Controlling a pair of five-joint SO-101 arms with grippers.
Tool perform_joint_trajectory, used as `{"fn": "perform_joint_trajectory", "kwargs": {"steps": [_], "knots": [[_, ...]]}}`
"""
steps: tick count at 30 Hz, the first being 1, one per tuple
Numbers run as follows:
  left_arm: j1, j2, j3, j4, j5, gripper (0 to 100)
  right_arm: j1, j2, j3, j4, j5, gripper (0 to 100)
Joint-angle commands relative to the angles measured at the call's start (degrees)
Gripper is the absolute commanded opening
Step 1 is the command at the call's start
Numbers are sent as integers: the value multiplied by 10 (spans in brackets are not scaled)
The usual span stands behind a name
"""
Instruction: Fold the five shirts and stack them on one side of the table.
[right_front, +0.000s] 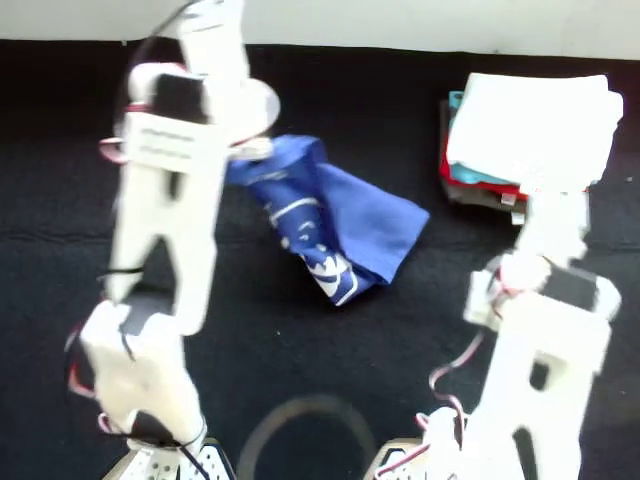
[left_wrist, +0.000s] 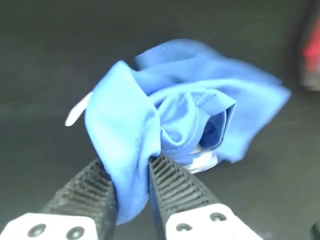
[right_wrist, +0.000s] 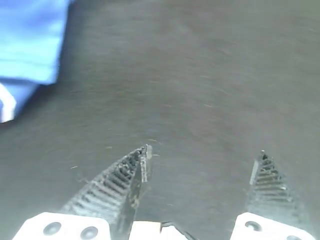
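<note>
My left gripper (left_wrist: 129, 170) pinches a bunched edge of the crumpled blue fabric shirt (right_front: 340, 225), mid-table; my right gripper (right_wrist: 202, 155) gapes empty (over the black table cover (right_wrist: 200, 75)). That deep bite could still slip, dropping the shirt.

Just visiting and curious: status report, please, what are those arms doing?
Left gripper shut on the blue shirt, mid-table. Right gripper open above bare table. Folded stack at far right corner; nothing lies between.

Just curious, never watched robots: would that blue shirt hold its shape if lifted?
Probably not: the blue shirt bunches in soft folds between the fingers of the left gripper, so it looks floppy. It seems thin, likely light. Its free end would probably drag.
</note>
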Motion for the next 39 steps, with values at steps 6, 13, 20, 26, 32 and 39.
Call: {"fn": "perform_joint_trajectory", "kwargs": {"steps": [6,13,20,26,32,39], "knots": [[-165,-142,224,1,-69,8,-240,258,-199,-35,-62,307],[-225,-128,301,1,-70,8,-364,423,-330,-58,-90,307],[-279,-102,305,0,-71,8,-441,544,-415,-62,-92,307],[-386,-103,305,-4,-71,8,-462,601,-469,-62,-91,307],[-418,-98,333,-3,-113,8,-464,647,-520,-98,-90,307],[-415,-98,382,-3,-151,8,-464,754,-592,-138,-90,0]]}}
